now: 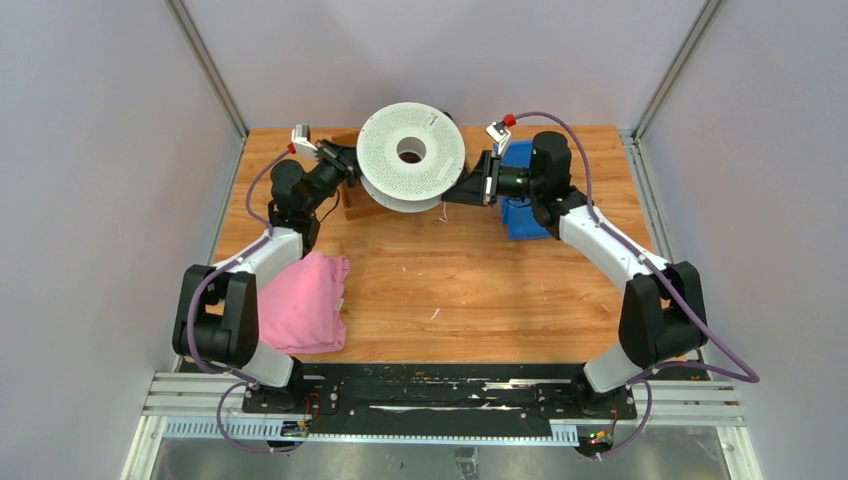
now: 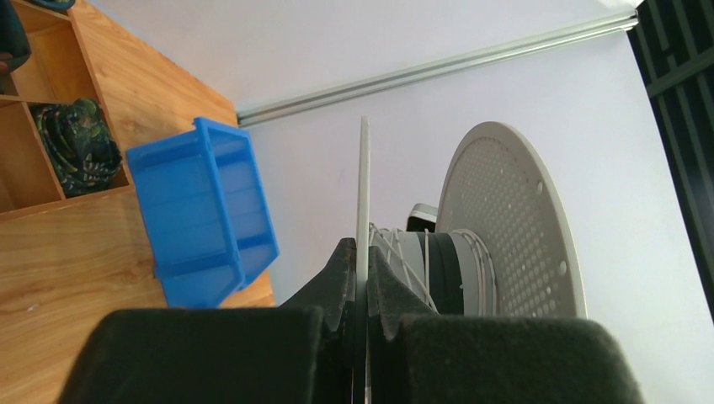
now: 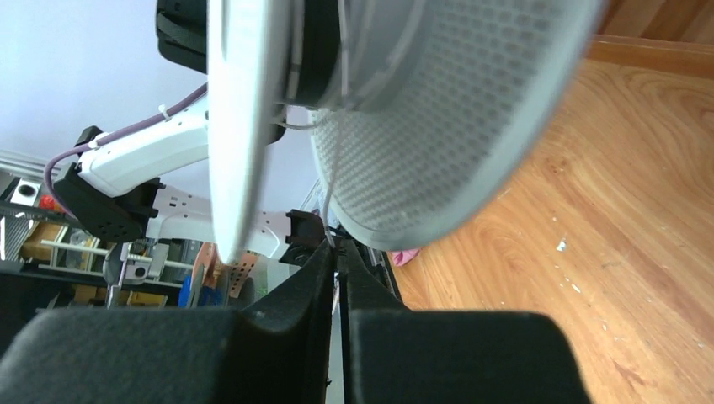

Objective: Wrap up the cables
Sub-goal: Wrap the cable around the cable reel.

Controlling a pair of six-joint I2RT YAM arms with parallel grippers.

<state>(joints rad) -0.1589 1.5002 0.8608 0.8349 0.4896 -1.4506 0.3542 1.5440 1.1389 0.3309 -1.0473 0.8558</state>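
The left jaws pinch the rim of the spool [image 2: 514, 219] above the desk [image 1: 450, 280]; the right jaws press together on the cable [image 3: 328, 198] (a hair-thin strand) running off the hub. Slack could let windings spill; a hard tug might slip it free.

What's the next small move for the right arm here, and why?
Probably sweep the right gripper a little way around the spool, keeping the cable taut. The left gripper clamps the spool's flange, and the right one pinches the cable running out from between the flanges, so another turn can be laid.
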